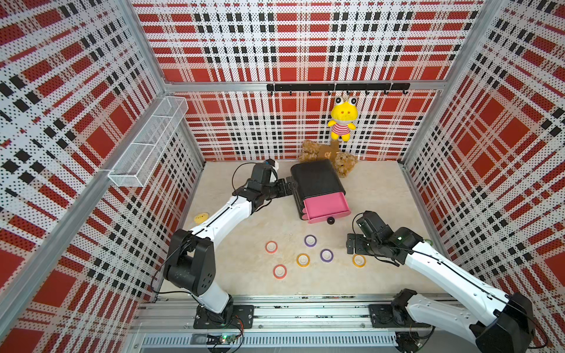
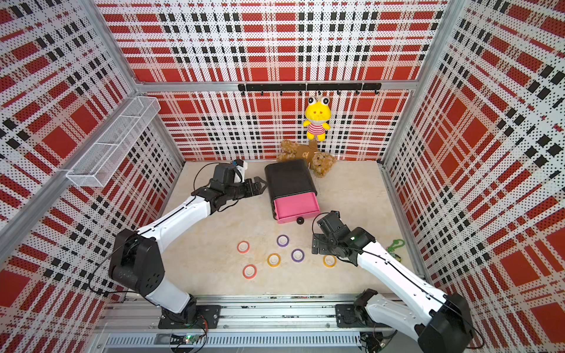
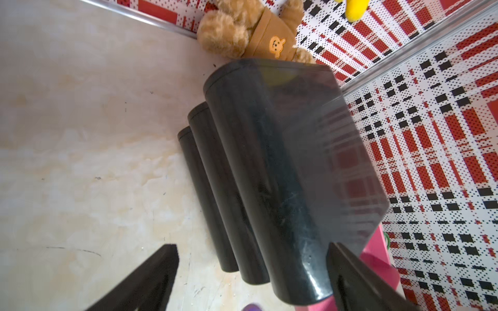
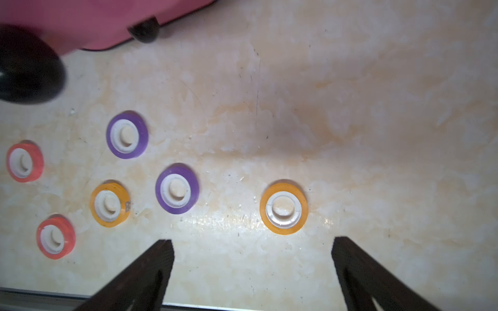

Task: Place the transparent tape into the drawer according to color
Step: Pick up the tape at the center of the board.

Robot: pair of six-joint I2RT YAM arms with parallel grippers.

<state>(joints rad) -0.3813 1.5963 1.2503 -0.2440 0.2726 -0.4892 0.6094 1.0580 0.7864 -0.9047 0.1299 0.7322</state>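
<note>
Toward the back of the table (image 1: 244, 275), a black cabinet (image 1: 316, 178) at a slant, its top drawer (image 1: 328, 207) pulled out, pink, with a black knob (image 1: 330, 220) at the front; under it, only pink edges of the lower drawers on show. Just beside the cabinet's wall on the left arm's side, the left gripper (image 1: 289, 186), fingers spread wide; grips nothing. In the left wrist view, the rounded wall of the cabinet (image 3: 269, 161) between the two fingertips, contact or not impossible to tell. In front of the cabinet, apart from the open drawer, five rings of transparent tape flat on the table: nearest, a purple ring (image 1: 310, 240); a little farther out, a second purple ring (image 1: 326, 255), a red ring (image 1: 271, 247) and a yellow-orange ring (image 1: 303, 260); farthest, a second red ring (image 1: 279, 271). Toward the right arm's side, a lone yellow-orange ring (image 1: 359, 260), just beside the right gripper (image 1: 351, 244), itself in front of the cabinet, jaws wide apart; holds nothing. Just behind the cabinet, a brown teddy bear (image 1: 328, 157).
</note>
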